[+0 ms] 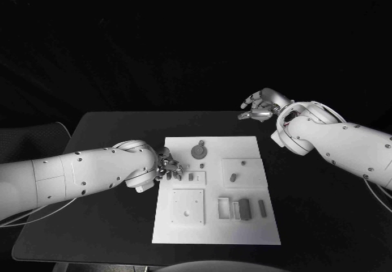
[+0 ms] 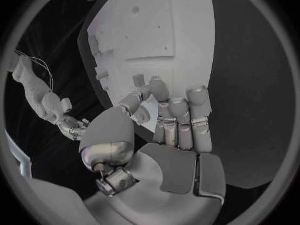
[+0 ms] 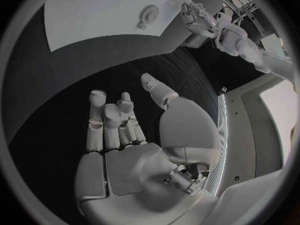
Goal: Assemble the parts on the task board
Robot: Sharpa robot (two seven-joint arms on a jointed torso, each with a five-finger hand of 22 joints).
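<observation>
The white task board (image 1: 216, 232) lies in the middle of the black table. On it are a round grey part (image 1: 199, 151), small grey pieces (image 1: 233, 177) and several upright bars (image 1: 244, 207) near the front. My left hand (image 1: 169, 168) hovers at the board's left edge, fingers curled and close together (image 2: 178, 117), thumb tip bent in toward them beside a small piece (image 2: 139, 79). Whether anything is pinched there is hidden. My right hand (image 1: 260, 107) is raised beyond the board's far right corner, fingers slightly curled, holding nothing.
A square plate with holes (image 1: 188, 207) sits at the board's front left. Bare black table (image 1: 106, 130) surrounds the board on all sides. A dark chair back (image 1: 33, 139) stands off the table's left edge.
</observation>
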